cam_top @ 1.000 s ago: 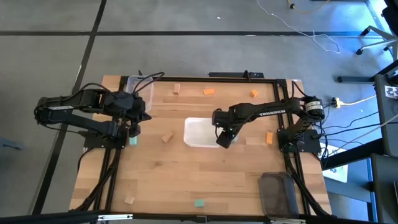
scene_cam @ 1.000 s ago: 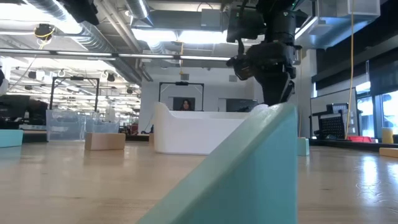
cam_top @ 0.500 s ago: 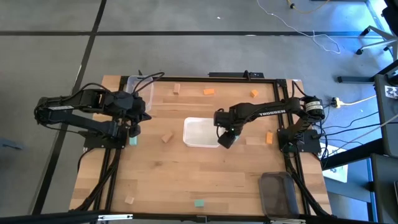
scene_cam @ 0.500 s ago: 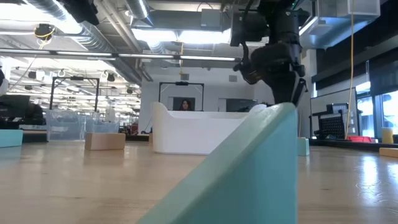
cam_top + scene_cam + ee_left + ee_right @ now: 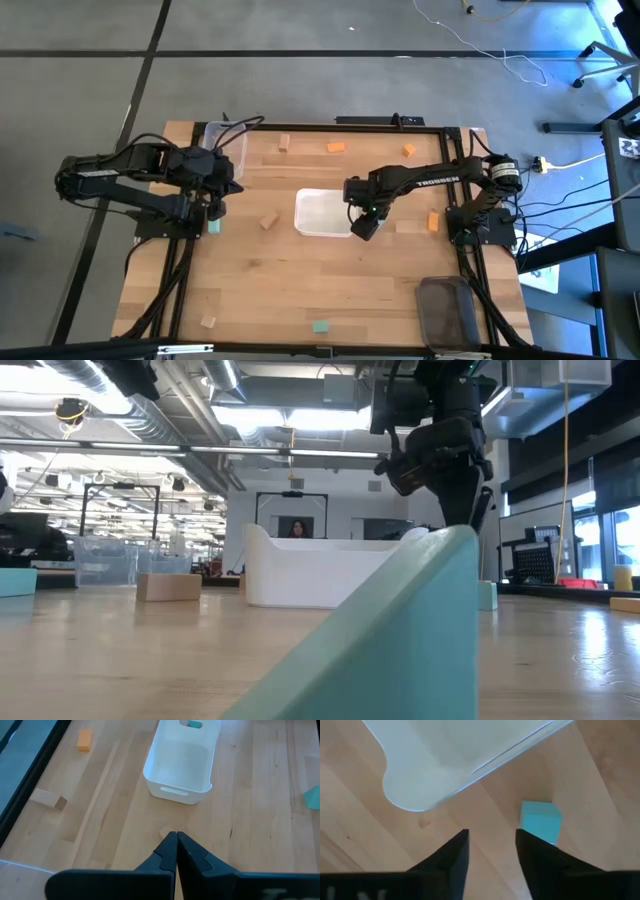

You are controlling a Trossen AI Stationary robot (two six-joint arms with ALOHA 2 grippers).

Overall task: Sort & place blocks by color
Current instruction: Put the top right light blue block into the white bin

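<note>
- High view: right gripper (image 5: pixel 364 224) at the white tray's (image 5: pixel 318 212) right edge hides the block below it; left gripper (image 5: pixel 216 190) waits at the table's left, beside a teal block (image 5: pixel 213 228).
- Low view: a near teal block (image 5: pixel 400 650), cut off, masks the tray's base.
- Left wrist: fingers (image 5: pixel 168 851) pressed together, empty.
- Right wrist: fingers (image 5: pixel 455 851) parted, empty; teal cube (image 5: pixel 540 822) just beside one, possibly touching.

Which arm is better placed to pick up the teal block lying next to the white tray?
The right. Its gripper hangs with jaws open right beside the teal block, by the white tray. The left gripper, jaws shut, waits back at the table's left edge.
</note>
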